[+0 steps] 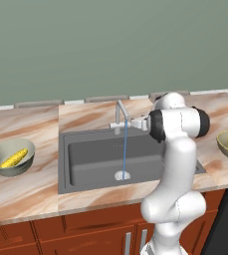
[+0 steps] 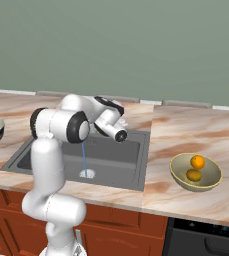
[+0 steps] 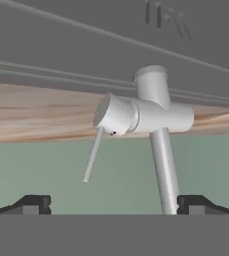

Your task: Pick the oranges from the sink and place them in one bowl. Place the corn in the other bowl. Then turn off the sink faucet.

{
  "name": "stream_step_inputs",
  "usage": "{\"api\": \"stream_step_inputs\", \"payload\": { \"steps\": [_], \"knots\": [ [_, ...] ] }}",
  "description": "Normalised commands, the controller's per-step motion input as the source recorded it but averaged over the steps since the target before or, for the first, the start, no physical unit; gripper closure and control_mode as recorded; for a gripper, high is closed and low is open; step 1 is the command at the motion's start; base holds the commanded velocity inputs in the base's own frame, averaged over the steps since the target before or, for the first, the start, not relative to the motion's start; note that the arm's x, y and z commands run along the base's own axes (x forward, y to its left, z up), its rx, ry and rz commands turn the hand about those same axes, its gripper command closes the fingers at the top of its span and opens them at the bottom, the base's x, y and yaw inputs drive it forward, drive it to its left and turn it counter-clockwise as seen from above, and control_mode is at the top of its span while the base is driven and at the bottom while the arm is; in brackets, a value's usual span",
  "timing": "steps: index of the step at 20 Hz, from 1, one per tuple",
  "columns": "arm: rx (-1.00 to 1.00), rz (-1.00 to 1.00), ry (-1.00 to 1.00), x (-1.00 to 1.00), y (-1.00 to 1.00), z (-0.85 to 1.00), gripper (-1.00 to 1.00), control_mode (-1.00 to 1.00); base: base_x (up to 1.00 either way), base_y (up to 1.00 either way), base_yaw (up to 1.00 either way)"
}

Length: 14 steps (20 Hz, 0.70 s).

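Gripper (image 3: pixel 114 204) wide open, empty, facing faucet (image 3: pixel 153 115); water (image 1: pixel 125 149) streams into sink (image 1: pixel 85 159).

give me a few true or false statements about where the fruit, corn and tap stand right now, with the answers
1. Both oranges lie in the olive-khaki bowl. True.
2. The corn is in the sink. False: it lies in the grey-green bowl on the counter, left of the sink.
3. Water runs from the faucet to the drain. True: a thin blue stream falls to it.
4. The pincer is shut on the faucet lever. False: its fingertips stand wide apart with the lever ahead of them, untouched.
5. The two bowls sit side by side. False: one is on each side of the sink.
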Motion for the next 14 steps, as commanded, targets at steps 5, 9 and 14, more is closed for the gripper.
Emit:
{"api": "stream_step_inputs", "payload": {
  "steps": [5, 9, 14],
  "knots": [
    [0.0, 0.0, 0.0, 0.32, 0.0, -0.12, -1.0, -1.0, 0.0, 0.0, 0.0],
    [0.0, 0.0, 0.0, 0.33, 0.0, -0.13, -1.0, -1.0, 0.0, 0.0, 0.0],
    [0.0, 0.0, 0.0, 0.35, 0.0, -0.14, -1.0, -1.0, 0.0, 0.0, 0.0]
  ]
}}
